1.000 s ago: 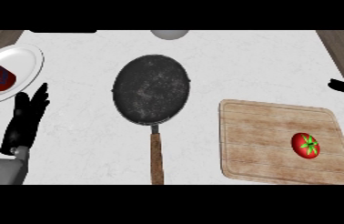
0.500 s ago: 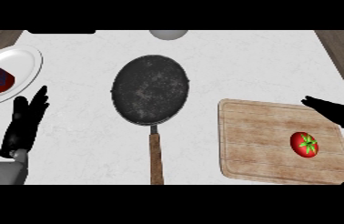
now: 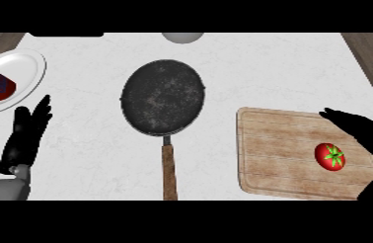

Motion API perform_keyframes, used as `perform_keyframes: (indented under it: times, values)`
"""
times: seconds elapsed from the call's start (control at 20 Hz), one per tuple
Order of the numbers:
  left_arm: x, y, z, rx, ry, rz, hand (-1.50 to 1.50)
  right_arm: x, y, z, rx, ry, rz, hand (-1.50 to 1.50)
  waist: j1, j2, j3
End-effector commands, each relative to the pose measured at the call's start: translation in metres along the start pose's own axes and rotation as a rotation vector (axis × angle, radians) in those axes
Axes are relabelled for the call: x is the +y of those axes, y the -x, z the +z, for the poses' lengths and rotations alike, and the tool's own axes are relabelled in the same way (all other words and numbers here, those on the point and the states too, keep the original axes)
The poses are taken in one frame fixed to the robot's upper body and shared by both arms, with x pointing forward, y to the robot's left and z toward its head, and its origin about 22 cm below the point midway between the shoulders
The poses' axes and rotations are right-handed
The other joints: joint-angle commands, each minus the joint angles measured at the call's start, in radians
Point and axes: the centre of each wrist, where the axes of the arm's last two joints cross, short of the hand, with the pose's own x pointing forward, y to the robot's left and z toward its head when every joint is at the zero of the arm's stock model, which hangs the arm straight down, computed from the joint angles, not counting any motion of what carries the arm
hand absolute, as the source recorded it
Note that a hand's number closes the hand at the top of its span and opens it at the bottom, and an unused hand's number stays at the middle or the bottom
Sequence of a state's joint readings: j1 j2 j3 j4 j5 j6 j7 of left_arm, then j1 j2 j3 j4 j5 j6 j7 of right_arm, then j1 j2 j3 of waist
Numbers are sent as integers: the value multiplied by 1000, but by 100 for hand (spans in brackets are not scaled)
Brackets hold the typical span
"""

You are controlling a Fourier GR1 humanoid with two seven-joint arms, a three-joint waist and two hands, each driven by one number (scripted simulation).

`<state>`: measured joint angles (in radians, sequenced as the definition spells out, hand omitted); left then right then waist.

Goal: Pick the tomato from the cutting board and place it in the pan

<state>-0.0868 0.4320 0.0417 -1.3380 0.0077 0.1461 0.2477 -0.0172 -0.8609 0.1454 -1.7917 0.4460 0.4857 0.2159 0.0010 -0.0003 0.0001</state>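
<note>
Right hand (image 3: 353, 126) reaches over the cutting board (image 3: 280, 153) with fingers straight, grasping nothing, just above the tomato (image 3: 330, 156) lying near the board's right edge. Left hand (image 3: 25, 136) rests open near a white plate (image 3: 29, 71). Between them sits the pan (image 3: 162, 96).

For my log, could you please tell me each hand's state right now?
Left hand: open, holding nothing.
Right hand: open, above the tomato, holding nothing.
</note>
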Motion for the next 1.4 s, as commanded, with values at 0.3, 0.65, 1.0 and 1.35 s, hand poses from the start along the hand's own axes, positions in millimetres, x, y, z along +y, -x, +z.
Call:
perform_keyframes:
  times: [0.3,0.65,1.0,1.35]
  values:
    - [7,2,-10,-6,6,12,0,14,-9,-21,-1,-5,-1,-150,-1,0,0]
    - [2,2,-12,0,5,-4,0,17,10,-34,-4,-11,-1,-150,0,1,0]
    - [5,10,-6,-8,0,-2,0,46,-1,-42,49,-44,3,-150,1,0,0]
    - [14,-12,-10,-15,6,3,0,58,22,-46,-20,12,115,150,1,0,0]
